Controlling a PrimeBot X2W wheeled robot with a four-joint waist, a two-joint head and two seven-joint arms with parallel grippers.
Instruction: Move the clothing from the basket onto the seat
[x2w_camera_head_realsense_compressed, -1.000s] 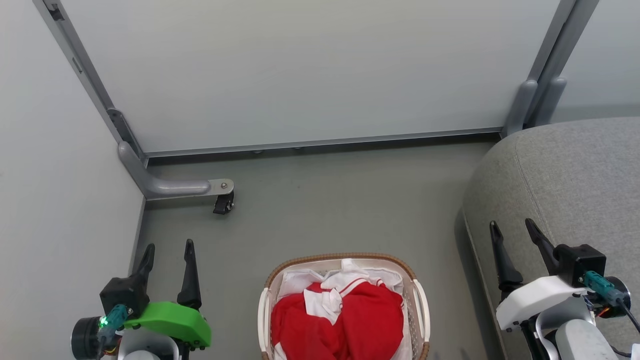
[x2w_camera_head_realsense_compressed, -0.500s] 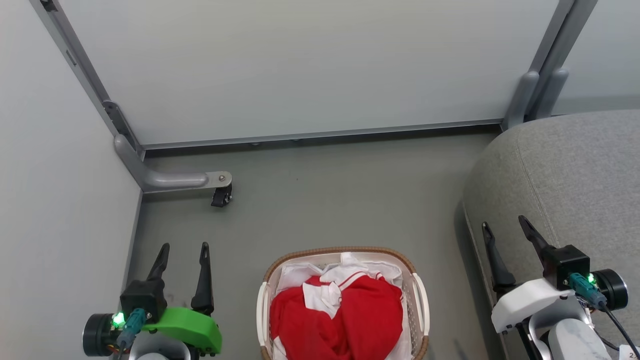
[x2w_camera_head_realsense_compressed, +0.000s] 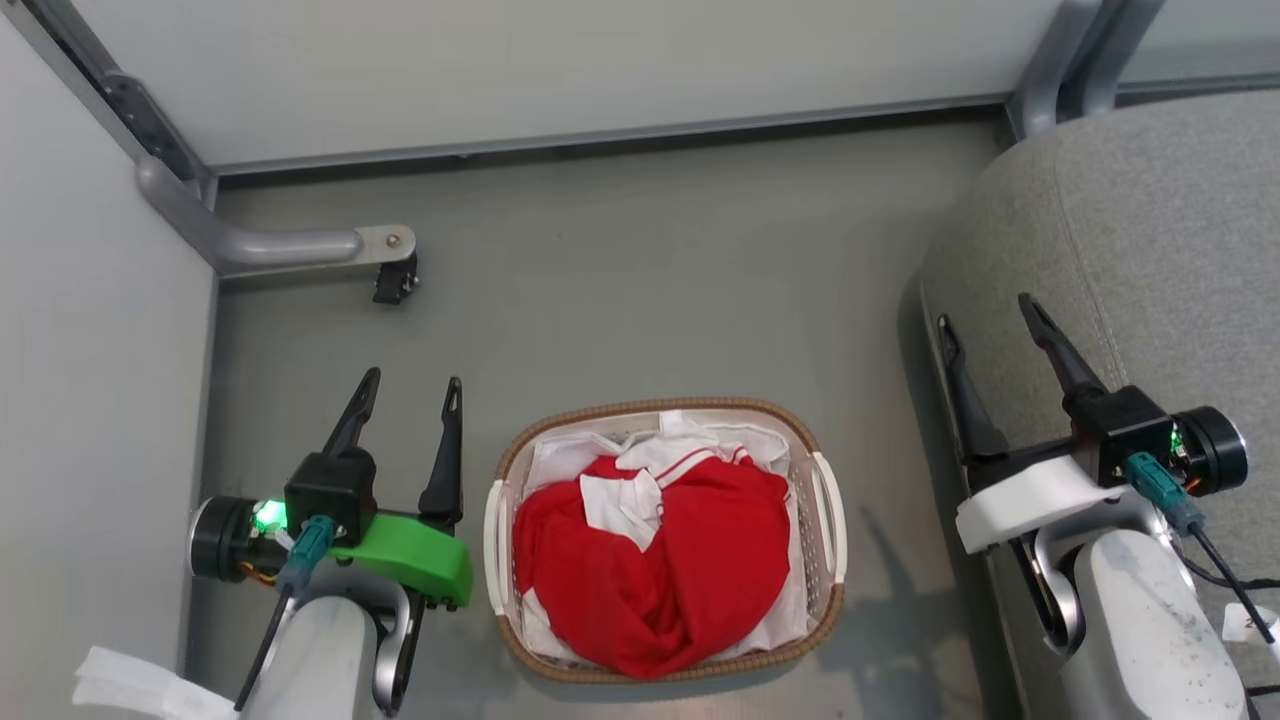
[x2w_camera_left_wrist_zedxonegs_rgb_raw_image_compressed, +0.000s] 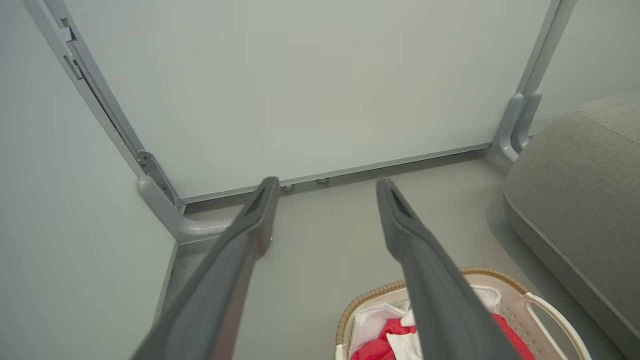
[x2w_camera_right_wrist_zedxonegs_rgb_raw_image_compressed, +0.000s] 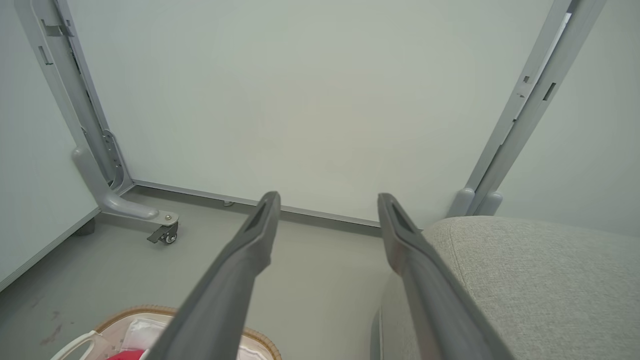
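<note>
Our head view has tipped downward since the earlier frames. The wall panel (x2w_camera_head_realsense_compressed: 600, 60) now takes less of the top, and the basket (x2w_camera_head_realsense_compressed: 655, 404), which was cut off by the bottom edge before, sits whole at lower centre. Both grippers stand higher in the frame than they did.

The left gripper (x2w_camera_head_realsense_compressed: 413, 378), at lower left, has its fingers spread and empty just beside the basket. The right gripper (x2w_camera_head_realsense_compressed: 984, 310), at the right, is likewise spread and empty, over the edge of the seat (x2w_camera_head_realsense_compressed: 1150, 220). We judge that we flank the basket this way so either arm can reach in.

The clothing (x2w_camera_head_realsense_compressed: 650, 570) lies heaped inside the basket, white collar uppermost. A small white tag (x2w_camera_head_realsense_compressed: 1250, 622) at lower right carries print too small to read, and we see no brand.
</note>
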